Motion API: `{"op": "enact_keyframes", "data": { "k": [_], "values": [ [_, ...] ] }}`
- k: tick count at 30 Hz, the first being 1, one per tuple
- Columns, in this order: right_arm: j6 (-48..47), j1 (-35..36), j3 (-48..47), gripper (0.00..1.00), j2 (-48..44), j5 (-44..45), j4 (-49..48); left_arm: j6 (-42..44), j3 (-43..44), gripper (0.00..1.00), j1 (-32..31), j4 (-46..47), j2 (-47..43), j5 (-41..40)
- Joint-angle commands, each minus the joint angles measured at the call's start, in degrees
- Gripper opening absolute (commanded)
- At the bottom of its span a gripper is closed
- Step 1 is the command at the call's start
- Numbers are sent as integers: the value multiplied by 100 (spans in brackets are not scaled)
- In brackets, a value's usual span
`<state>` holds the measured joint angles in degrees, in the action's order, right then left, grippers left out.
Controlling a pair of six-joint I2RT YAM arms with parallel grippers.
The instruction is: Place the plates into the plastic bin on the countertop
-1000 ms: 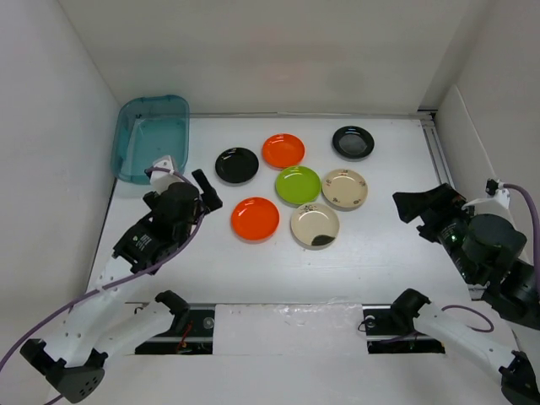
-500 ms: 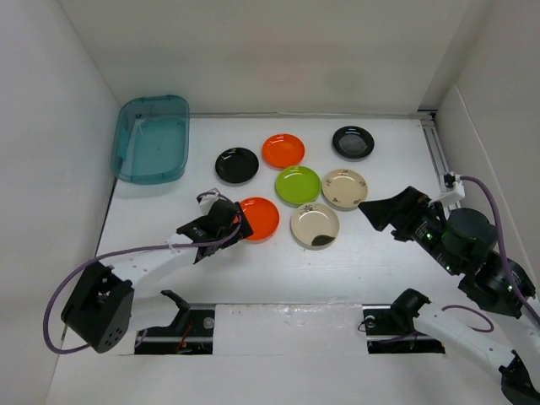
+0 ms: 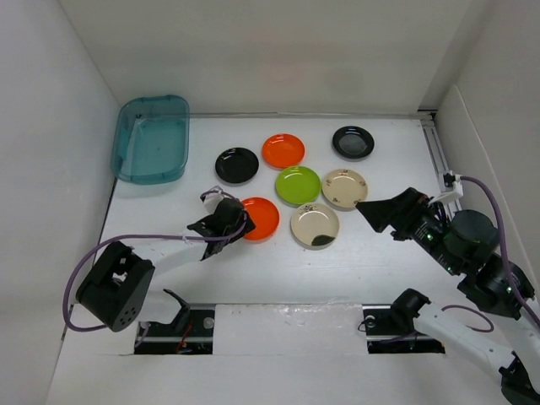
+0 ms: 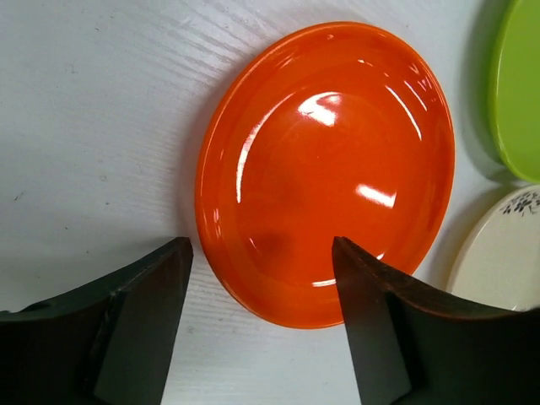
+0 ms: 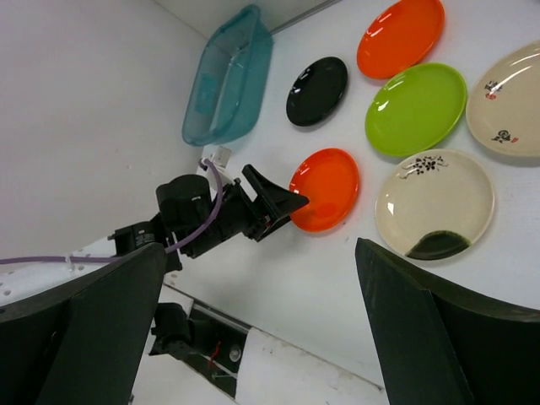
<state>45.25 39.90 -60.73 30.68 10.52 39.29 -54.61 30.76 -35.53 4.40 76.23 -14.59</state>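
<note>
Seven plates lie on the white countertop (image 3: pixel 371 261). The near orange plate (image 3: pixel 257 218) fills the left wrist view (image 4: pixel 329 169). My left gripper (image 3: pixel 237 217) (image 4: pixel 261 261) is open at that plate's near-left rim, one finger over the rim and one beside it. The other plates are a far orange plate (image 3: pixel 283 150), a lime green plate (image 3: pixel 298 185), two black plates (image 3: pixel 236 164) (image 3: pixel 353 142) and two cream plates (image 3: pixel 344 188) (image 3: pixel 315 224). The teal plastic bin (image 3: pixel 152 139) stands at the far left with nothing showing in it. My right gripper (image 3: pixel 377 210) is open and empty, hovering right of the cream plates.
White walls close in on the left, back and right. A rail runs along the right edge (image 3: pixel 439 156). The arm bases and a slot with cables (image 3: pixel 278 321) lie along the near edge. The left arm's purple cable (image 3: pixel 110 253) loops over the near-left countertop.
My left gripper came away from the bin down to the near orange plate and has edged onto its rim. My right gripper swung left toward the cream plates.
</note>
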Motion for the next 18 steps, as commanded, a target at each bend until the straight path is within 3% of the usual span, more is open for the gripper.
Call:
{"op": "enact_keyframes", "data": {
  "k": [1,5,7,9,11,13,18],
  "values": [
    [-69,62,26,100,-79,81,-334,-286,61,62,2,-396,287,-114],
    [-69,62,26,100,-132,142,-334,-428,176,42,2,-607,411,-114],
    [-69,62,-27,100,-184,143,-281,-489,237,27,2,-773,411,-184],
    [-69,62,-27,100,-185,204,-229,-489,386,21,2,-906,463,-289],
    [-69,62,-27,100,-237,204,-229,-507,387,7,2,-959,463,-290],
    [-69,62,-79,100,-238,265,-229,-560,448,0,2,-1125,463,-352],
    [-69,62,-79,100,-290,318,-176,-508,633,0,2,-1521,9,-597]
  ]
}}
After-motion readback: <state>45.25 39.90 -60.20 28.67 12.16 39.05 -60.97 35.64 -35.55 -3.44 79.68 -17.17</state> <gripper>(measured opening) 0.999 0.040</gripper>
